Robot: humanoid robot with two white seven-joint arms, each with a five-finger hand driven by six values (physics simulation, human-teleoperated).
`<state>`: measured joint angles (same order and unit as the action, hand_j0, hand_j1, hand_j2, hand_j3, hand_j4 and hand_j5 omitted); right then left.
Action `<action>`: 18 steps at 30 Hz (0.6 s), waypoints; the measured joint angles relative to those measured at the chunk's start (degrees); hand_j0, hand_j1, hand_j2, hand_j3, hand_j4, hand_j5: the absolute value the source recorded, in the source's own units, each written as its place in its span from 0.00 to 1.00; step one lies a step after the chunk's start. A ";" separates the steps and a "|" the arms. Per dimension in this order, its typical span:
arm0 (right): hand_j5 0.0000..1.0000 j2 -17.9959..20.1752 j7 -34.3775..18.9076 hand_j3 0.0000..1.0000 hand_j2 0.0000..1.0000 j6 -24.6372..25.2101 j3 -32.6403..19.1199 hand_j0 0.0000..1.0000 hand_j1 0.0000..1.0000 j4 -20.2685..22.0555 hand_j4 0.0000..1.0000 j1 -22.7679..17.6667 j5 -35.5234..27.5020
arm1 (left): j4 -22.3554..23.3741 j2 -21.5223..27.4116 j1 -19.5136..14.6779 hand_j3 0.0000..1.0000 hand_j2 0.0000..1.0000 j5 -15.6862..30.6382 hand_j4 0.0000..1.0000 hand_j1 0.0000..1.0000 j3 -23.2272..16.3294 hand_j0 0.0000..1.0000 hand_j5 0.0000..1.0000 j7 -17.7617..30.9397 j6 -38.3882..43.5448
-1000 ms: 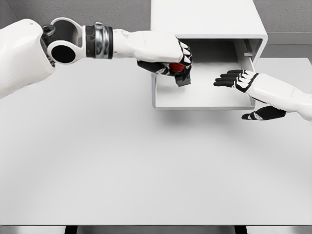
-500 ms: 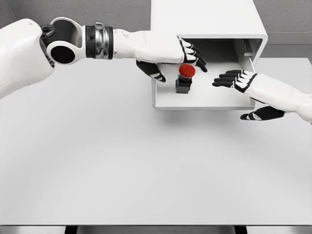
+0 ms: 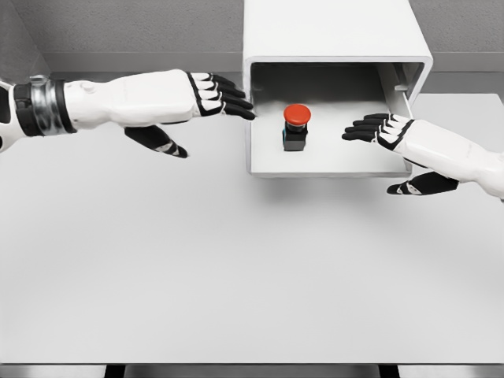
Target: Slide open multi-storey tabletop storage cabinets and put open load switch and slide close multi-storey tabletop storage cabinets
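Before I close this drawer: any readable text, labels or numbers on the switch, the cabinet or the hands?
None readable. The red-capped load switch in the open drawer, the white cabinet, the table, the left hand and the right hand all show plain, unmarked surfaces.

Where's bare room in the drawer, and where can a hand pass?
Drawer floor is bare left of the switch, up to the drawer's left wall, and in front of it to the front lip. Right of the switch, the right hand crowds it. The left hand hangs outside. The table in front is bare.
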<state>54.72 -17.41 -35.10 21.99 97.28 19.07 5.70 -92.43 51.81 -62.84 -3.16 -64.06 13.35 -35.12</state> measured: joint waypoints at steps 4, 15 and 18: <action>1.00 -1.65 -0.31 1.00 1.00 0.00 0.19 1.00 1.00 -0.08 1.00 0.00 -0.05 | 1.67 4.86 11.25 1.00 1.00 0.11 1.00 1.00 7.13 1.00 1.00 0.13 0.00; 1.00 -5.90 -2.24 1.00 1.00 0.00 0.22 1.00 1.00 -3.62 1.00 2.02 0.26 | 15.25 0.98 13.97 1.00 1.00 0.35 1.00 1.00 12.16 1.00 1.00 0.21 0.04; 1.00 -6.71 -2.61 1.00 1.00 0.00 0.25 1.00 1.00 -5.04 1.00 2.64 0.31 | 16.11 0.69 14.85 1.00 1.00 0.30 1.00 1.00 12.23 1.00 1.00 0.21 0.04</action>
<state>48.01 -20.02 -35.10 22.24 92.24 21.71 6.01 -76.31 52.50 -47.99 -2.86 -51.82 13.57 -35.08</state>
